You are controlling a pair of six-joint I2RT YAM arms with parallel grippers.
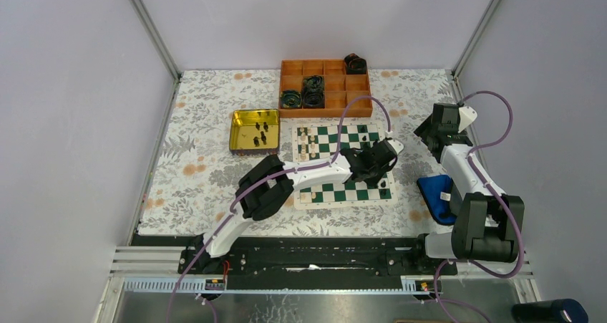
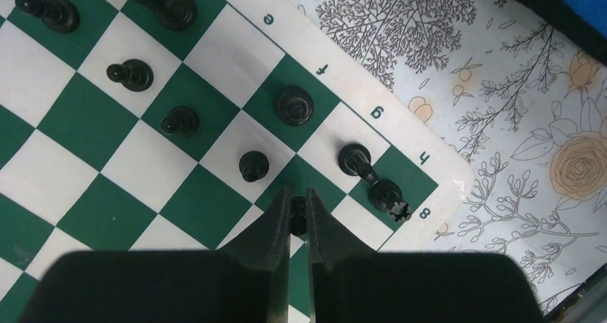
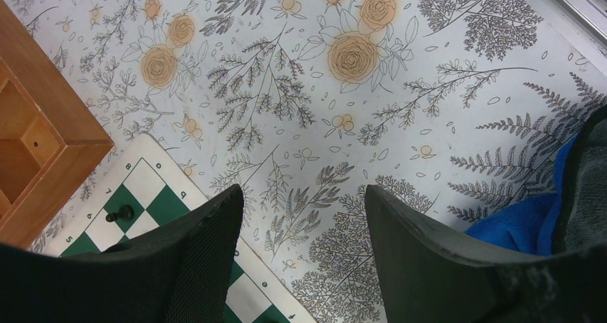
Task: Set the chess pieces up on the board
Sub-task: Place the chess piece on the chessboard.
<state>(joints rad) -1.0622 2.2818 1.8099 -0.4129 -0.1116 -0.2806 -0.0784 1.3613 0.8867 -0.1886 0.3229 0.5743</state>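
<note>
Floral cloth (image 1: 200, 165) carries the board (image 2: 93, 215); near its h-file corner the left gripper (image 2: 298, 195) pinches a black piece (image 2: 298, 219) (fingers clamped tight), while the right gripper (image 3: 304, 201) gapes empty beside the board.

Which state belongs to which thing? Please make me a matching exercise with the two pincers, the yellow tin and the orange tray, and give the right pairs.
Column one:
1 left pincer
2 right pincer
3 yellow tin
4 orange tray

Column two:
A holds dark coiled rolls
B open above the flowered tablecloth
C shut on a black chess piece over the board
D holds a few black chess pieces

Pairs: 1-C, 2-B, 3-D, 4-A.
</note>
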